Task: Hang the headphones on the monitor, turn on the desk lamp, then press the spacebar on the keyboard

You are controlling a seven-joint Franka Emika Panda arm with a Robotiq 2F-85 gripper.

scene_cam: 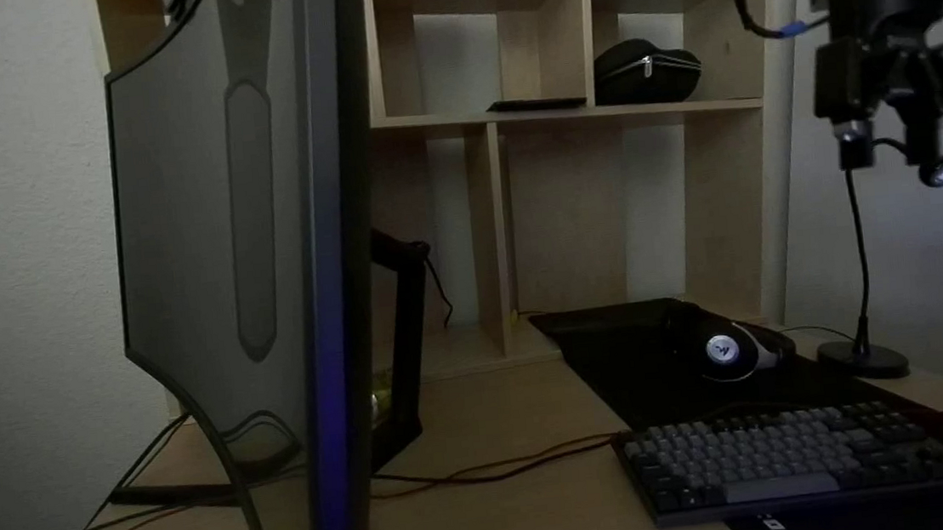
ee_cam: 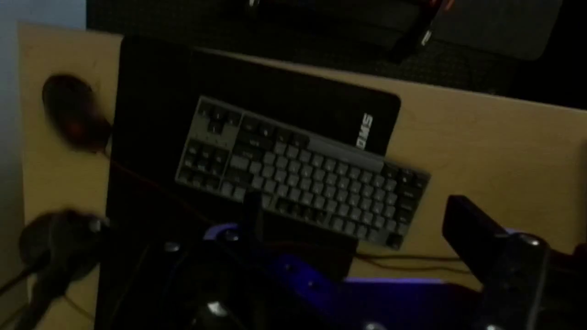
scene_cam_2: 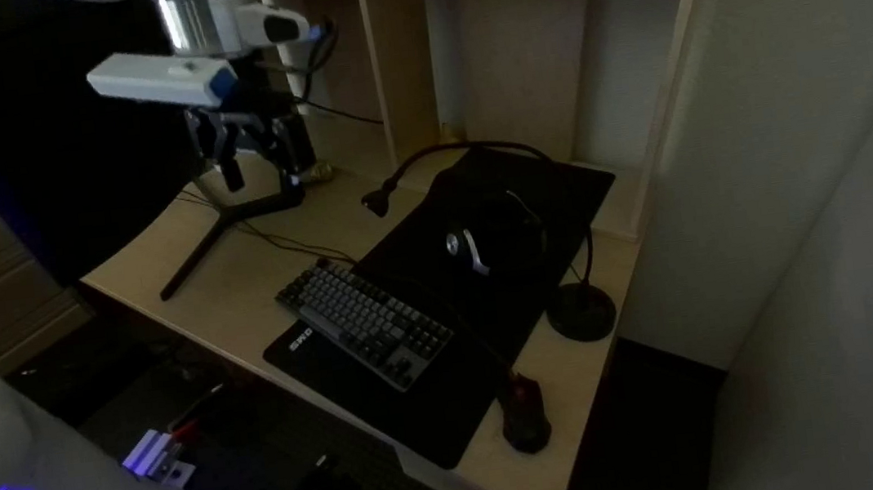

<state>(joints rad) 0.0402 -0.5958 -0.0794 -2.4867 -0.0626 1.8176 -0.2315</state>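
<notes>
Hanging near 3 o'clock in an exterior view, the tool (scene_cam: 890,150) points down with its two fingers (scene_cam: 857,150) apart. The big monitor (scene_cam: 206,254) fills the side at 9 o'clock. The headphones (scene_cam: 722,351) lie at 4 o'clock, on a black mat (scene_cam: 616,355) on the worktop (scene_cam: 501,407). From them, the lamp (scene_cam: 862,360) stands at 3 o'clock and the keyboard (scene_cam: 782,453) lies at 5 o'clock.

In an exterior view, the mouse (scene_cam_2: 525,417) sits on the worktop at 6 o'clock from the headphones, which rest near the middle. The lamp's round foot (scene_cam_2: 581,312) is at 4 o'clock from them, and its head (scene_cam_2: 377,201) is at 10 o'clock. The tool hangs farther off at 10 o'clock.

In the wrist view, the tool shows at 6 o'clock, its fingers wide apart. The keyboard lies near the middle, partly on the mat, with one end past the mat's edge. Its spacebar (ee_cam: 346,154) is at 2 o'clock from the keyboard's middle. The mouse is between 9 and 10 o'clock, and a blurry part of the lamp is at 8 o'clock.
</notes>
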